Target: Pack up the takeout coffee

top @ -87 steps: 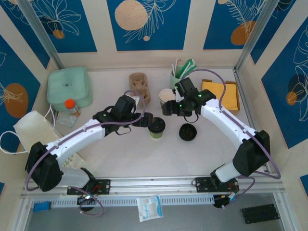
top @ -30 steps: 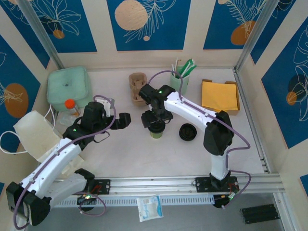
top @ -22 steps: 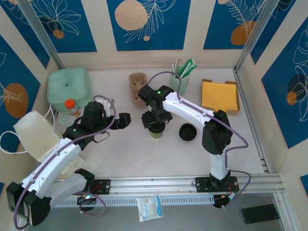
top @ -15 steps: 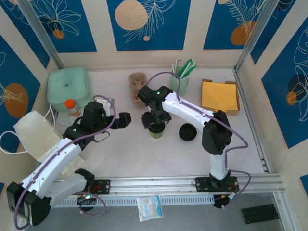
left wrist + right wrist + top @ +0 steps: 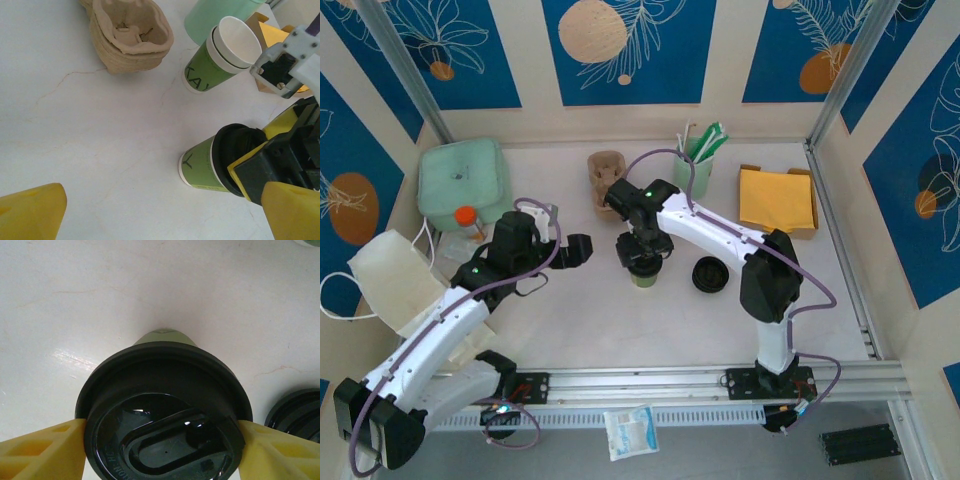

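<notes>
Top external view showed the takeout coffee [image 5: 643,277] standing upright near the middle of the table [image 5: 620,330], with the right gripper [image 5: 641,256] directly over it. Right wrist view showed that gripper's two yellow fingers [image 5: 40,450] pressed against opposite sides of the cup's black lid [image 5: 162,415], clasping the takeout coffee at its rim. A spare lid [image 5: 709,274] lay on the table just to the right of the cup. The left gripper [image 5: 577,250] hovered to the left of the cup, apart from it, its jaws spread wide and empty. The left wrist view showed bare tabletop between them. Toward the far side stood an open lidless cup [image 5: 222,55], the brown pulp carrier [image 5: 607,182] and the mint-green cup of straws [image 5: 693,168].
</notes>
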You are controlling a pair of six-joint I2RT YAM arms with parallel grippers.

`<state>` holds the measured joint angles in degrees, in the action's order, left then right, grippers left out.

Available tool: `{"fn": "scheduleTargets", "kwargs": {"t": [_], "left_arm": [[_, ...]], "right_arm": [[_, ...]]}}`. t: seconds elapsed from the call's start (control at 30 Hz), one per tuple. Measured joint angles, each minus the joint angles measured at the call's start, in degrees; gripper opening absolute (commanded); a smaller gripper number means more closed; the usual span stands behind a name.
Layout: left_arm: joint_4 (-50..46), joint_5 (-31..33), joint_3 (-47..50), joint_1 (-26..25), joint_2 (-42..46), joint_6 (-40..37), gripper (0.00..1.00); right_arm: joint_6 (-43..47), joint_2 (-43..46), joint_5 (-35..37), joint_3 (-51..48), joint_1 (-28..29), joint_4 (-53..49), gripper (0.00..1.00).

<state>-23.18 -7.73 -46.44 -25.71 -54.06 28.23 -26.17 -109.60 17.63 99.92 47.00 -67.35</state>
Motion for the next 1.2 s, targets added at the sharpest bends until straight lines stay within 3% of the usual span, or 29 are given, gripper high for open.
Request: {"fn": "scheduleTargets", "kwargs": {"t": [0.4,1.2], "left_arm": [[-0.02,-3.15,-0.98,0.0,-1.75,0.0,0.99],[0.0,-4.96,-2.99,0.02,-4.31,0.0,1.0]], "right_arm": [[0.52,7.76,0.13,-2.4,-7.5,0.28,0.72],[2.67,8.07,-0.02,-4.48,-25.66,3.65,0.72]]}}
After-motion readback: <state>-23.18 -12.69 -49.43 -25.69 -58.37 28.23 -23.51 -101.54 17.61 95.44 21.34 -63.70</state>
